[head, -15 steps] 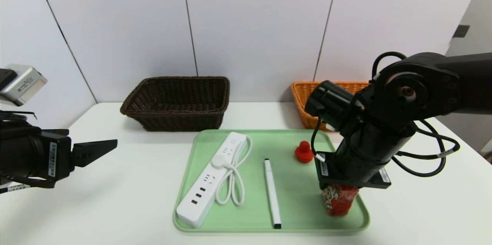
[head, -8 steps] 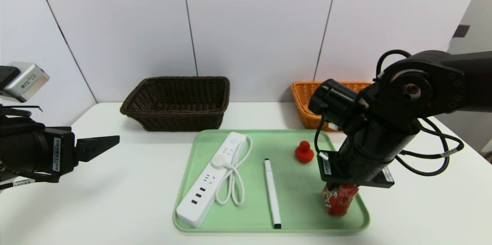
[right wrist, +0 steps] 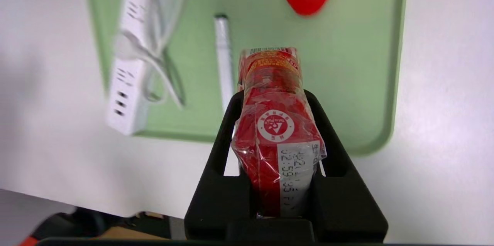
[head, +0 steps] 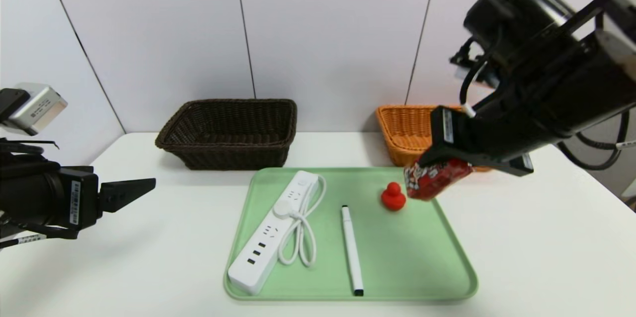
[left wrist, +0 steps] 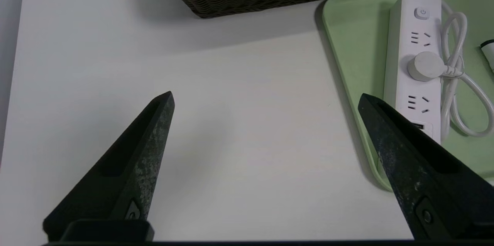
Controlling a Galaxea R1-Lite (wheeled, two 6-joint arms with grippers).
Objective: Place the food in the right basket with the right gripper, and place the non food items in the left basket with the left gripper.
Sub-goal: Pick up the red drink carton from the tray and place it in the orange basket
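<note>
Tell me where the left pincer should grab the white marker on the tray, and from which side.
Grip the marker at mid-barrel, coming from straight above, fingers closing across its width. It lies flat on the green tray, slim, black tip toward the robot, apart from the power strip; tray bare on both sides.

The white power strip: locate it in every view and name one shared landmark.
Head view: power strip lies diagonally on the left part of the green tray.
Left wrist view: power strip at the right edge, beyond the right finger.
Right wrist view: power strip, upper left, blurred.
Shared landmark: the green tray.
</note>
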